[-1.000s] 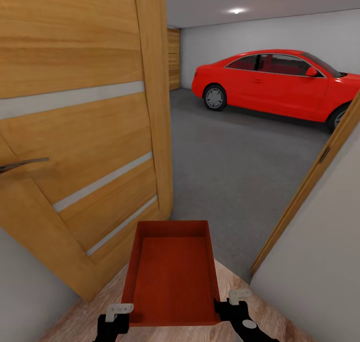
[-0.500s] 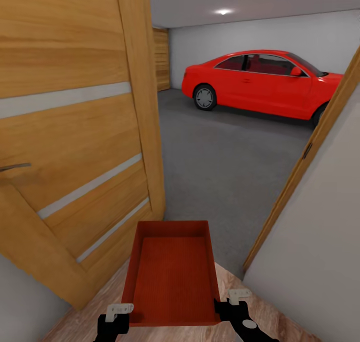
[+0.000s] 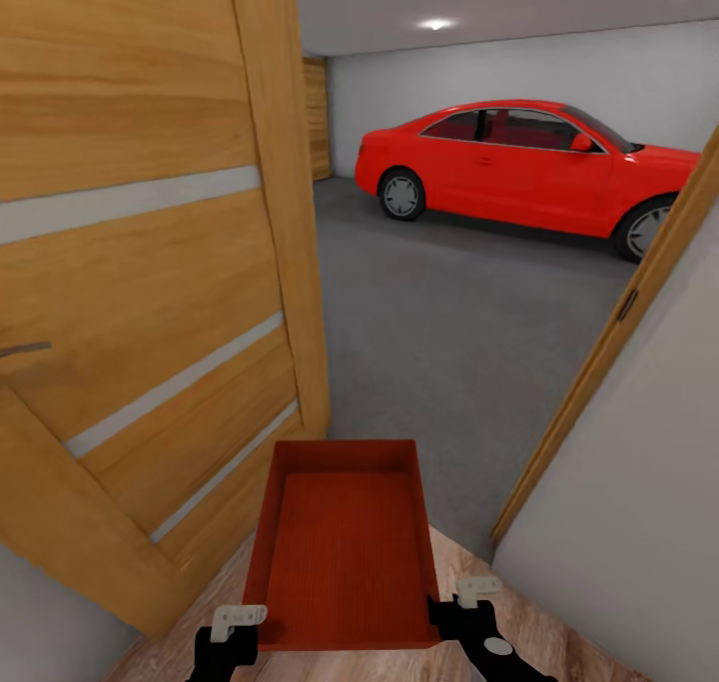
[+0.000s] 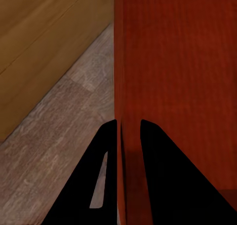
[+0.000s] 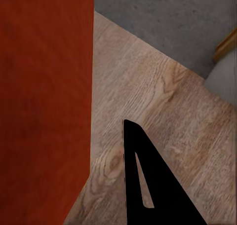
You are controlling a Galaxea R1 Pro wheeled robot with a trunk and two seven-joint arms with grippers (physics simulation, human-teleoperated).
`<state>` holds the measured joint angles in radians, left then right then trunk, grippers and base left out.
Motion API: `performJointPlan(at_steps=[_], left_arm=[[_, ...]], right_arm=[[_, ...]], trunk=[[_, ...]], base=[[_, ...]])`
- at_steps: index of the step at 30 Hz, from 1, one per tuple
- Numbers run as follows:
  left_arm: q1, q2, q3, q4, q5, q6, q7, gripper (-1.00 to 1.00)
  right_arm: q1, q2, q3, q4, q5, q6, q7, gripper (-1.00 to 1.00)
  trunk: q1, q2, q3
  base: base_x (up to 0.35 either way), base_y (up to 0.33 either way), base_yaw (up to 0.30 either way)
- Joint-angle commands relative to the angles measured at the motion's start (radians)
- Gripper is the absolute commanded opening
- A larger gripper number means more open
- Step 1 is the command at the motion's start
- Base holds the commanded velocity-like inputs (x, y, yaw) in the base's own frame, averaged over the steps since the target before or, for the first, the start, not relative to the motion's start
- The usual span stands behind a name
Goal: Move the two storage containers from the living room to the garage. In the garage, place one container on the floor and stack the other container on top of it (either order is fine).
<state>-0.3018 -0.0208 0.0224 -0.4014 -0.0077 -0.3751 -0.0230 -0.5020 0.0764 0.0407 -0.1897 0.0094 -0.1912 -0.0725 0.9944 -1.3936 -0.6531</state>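
The storage container, an orange-red open-top bin, hangs level in front of the robot at the bottom middle of the head view, carried between the two arms above the seam where the wood-plank floor ends and the dark grey concrete floor of the garage begins. Its long axis runs straight ahead, away from the robot and through the doorway, with the far short wall leading and the near short wall between the grippers; the open top faces up and the ribbed bottom shows bare. The left gripper is clamped on the container's left long wall: in the left wrist view its two dark fingers sit on either side of the thin wall, pinching it. The right gripper sits against the right long wall near the same near corner; in the right wrist view one dark finger shows just beside the wall's outer face with a strip of plank floor between them, so whether it grips cannot be told. On the left the open wooden door stands close, its vertical edge just beyond the container's far left corner. On the right the slanted wooden door frame and a pale wall narrow the passage. Between them the opening is wider than the container, and beyond lies a broad stretch of concrete up to the red car, parked well apart against the pale back wall.
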Motion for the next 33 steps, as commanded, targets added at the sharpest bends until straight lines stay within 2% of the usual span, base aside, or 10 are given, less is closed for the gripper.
performJointPlan(at_steps=[1,21,26,33], left_arm=[[0.0,0.001,0.016,0.0,0.013,-0.002,0.009,-1.0],[0.0,0.001,0.016,0.0,0.013,-0.002,0.009,-1.0],[0.0,0.001,0.016,0.0,0.013,-0.002,0.009,-1.0],[0.0,0.001,0.016,0.0,0.013,-0.002,0.009,-1.0]], right_arm=[[-0.001,-0.015,-0.007,0.001,0.0,-0.004,-0.012,-1.0],[-0.001,-0.015,-0.007,0.001,0.0,-0.004,-0.012,-1.0],[-0.001,-0.015,-0.007,0.001,0.0,-0.004,-0.012,-1.0],[-0.001,-0.015,-0.007,0.001,0.0,-0.004,-0.012,-1.0]], trunk=[[0.0,0.0,0.0],[0.0,0.0,0.01],[0.0,0.0,0.011],[0.0,0.0,0.011]], base=[[0.004,0.005,-0.232],[0.001,0.001,-0.235],[0.0,0.028,-0.046],[0.0,0.205,-0.003]])
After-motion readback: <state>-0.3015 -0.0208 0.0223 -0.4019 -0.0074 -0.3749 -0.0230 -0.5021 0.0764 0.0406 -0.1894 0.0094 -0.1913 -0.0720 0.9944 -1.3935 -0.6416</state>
